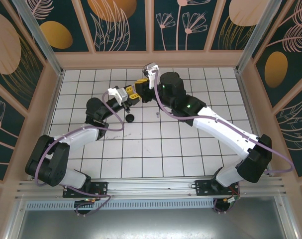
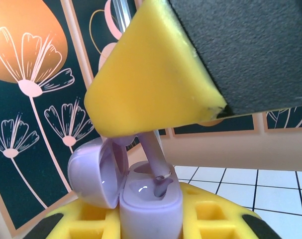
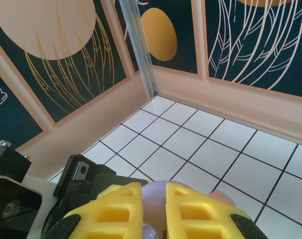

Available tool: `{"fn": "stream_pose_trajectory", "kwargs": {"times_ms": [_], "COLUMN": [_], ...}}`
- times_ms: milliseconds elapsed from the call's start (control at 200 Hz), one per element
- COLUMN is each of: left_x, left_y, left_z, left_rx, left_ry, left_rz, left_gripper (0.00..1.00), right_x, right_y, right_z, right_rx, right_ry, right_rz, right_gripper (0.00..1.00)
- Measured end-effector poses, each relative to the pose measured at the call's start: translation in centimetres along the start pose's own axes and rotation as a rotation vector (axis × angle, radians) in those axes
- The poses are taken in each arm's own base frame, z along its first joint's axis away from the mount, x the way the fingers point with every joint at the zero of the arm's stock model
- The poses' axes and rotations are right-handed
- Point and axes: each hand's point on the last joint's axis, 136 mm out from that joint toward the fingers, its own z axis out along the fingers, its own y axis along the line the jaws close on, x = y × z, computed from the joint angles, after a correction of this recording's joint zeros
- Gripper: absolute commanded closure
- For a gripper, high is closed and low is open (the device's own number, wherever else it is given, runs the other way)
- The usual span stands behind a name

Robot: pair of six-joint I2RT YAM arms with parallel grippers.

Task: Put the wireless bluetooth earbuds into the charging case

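Meeting over the far middle of the tiled desk (image 1: 190, 149), the left hand (image 1: 133, 95) and the right hand (image 1: 141, 83) sit tip to tip, close to the back wall (image 1: 151, 59).

In the left wrist view we see the left hand (image 2: 151, 219) closed narrow on the lavender charging case (image 2: 151, 199), its yellow fingers flanking the case body on both sides. The case stands upright with its lid (image 2: 93, 172) swung open to the left, the rim of the lid touching the rim of the body at the hinge.

A lavender earbud (image 2: 153, 157) comes down stem-first from under the right hand's yellow finger (image 2: 151, 79), and its lower end touches the case's open top. We cannot tell whether it is seated in its well.

In the right wrist view the right hand (image 3: 154, 209) shows a slim gap between its yellow fingers, with lavender filling it, so we read it as pinching the earbud.

A small black round thing (image 1: 130, 118) lies on the desk just nearer than the hands, apart from both. The near half of the desk gives us wide free tiles between the arms, while the far strip behind the hands is tight against the wall.
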Motion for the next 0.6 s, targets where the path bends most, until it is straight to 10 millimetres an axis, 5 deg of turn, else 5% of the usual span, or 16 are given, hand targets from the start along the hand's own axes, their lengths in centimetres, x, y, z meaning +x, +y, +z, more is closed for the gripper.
{"fn": "stream_pose_trajectory", "kwargs": {"times_ms": [601], "left_x": [0.56], "left_y": [0.02], "left_z": [-0.01], "left_rx": [-0.002], "left_ry": [0.027], "left_rz": [-0.036], "left_gripper": [1.00], "right_x": [0.71], "right_y": [-0.25], "right_z": [0.39], "right_rx": [0.000], "right_ry": [0.019], "right_rz": [-0.031], "right_gripper": [0.87]}}
